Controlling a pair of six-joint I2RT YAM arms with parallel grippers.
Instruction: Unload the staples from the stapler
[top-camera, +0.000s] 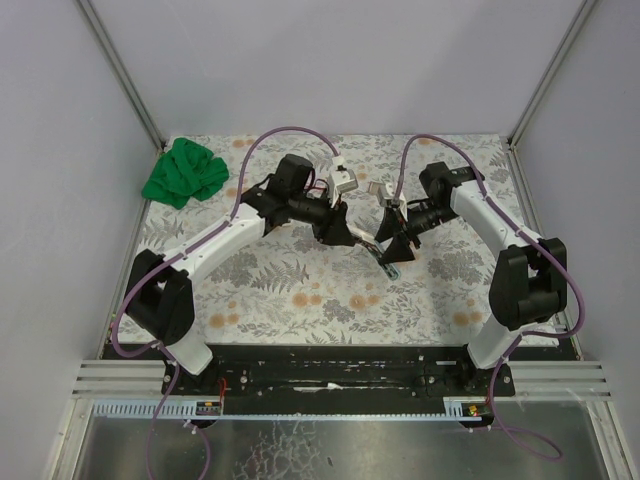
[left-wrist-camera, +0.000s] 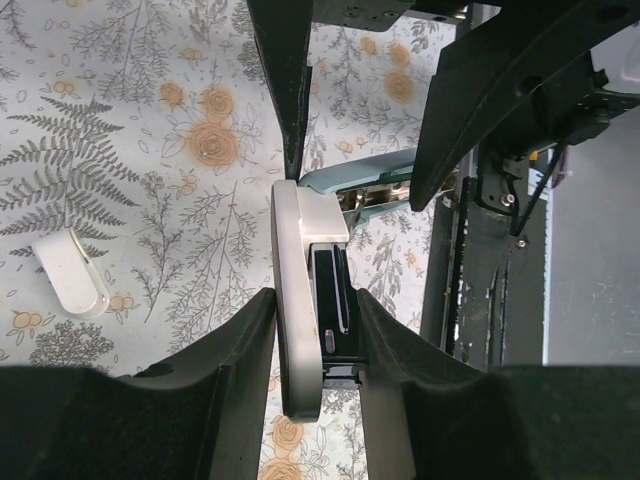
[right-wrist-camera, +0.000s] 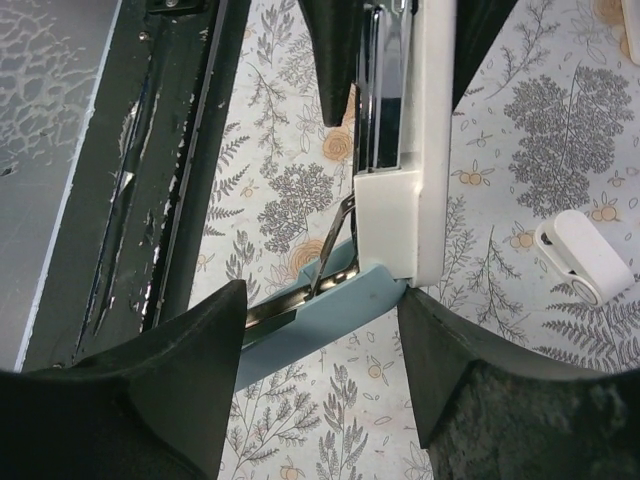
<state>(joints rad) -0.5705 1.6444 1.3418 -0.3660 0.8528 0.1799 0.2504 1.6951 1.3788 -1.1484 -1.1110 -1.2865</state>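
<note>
A stapler (top-camera: 389, 262) is flanked mid-table by the left gripper (top-camera: 350, 237) and right gripper (top-camera: 392, 242); a green cloth (top-camera: 185, 172) is bunched far left.

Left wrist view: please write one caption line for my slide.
Left gripper clamps the open stapler by its white top; the blue base lies inside the right gripper.

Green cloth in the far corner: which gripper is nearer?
Left. The left gripper is mid-table, right of the green cloth; the right gripper sits beyond it, farther right.
</note>
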